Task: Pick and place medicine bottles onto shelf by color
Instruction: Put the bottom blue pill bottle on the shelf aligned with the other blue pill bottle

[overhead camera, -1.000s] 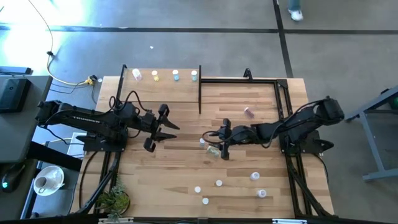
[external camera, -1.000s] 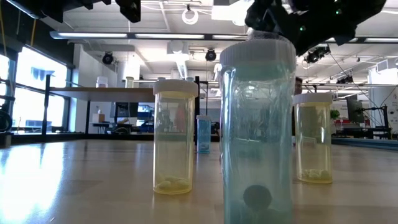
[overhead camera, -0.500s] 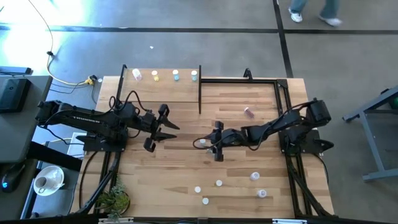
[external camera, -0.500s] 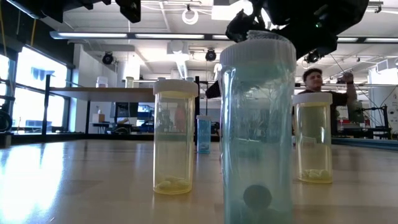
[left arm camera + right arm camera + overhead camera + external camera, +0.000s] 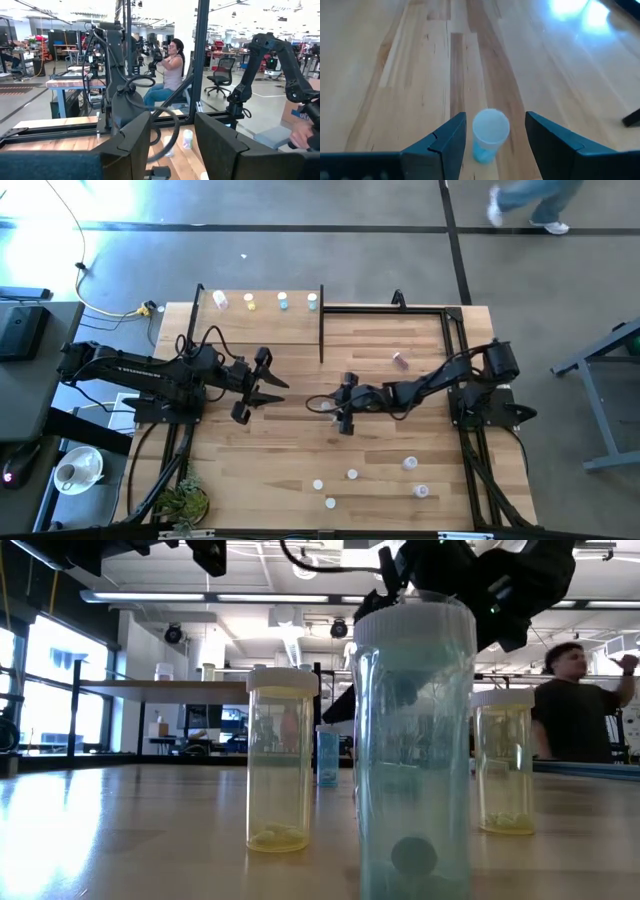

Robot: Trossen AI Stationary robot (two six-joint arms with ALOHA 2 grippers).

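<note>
Because your right tool [image 5: 490, 137] stands wide with its fingers either side of the small light-blue bottle [image 5: 489, 135] at mid-frame on the worktop [image 5: 410, 75], you're lined up to grip, while your left tool [image 5: 250, 390], open and empty, waits at centre left.

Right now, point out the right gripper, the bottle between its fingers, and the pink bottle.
right gripper [image 5: 492, 142]: right wrist view, midway between its fingertips.
blue bottle [image 5: 490, 127]: right wrist view, on its pale cap.
pink bottle [image 5: 400, 360]: high view, on its body, lying on the table.
</note>
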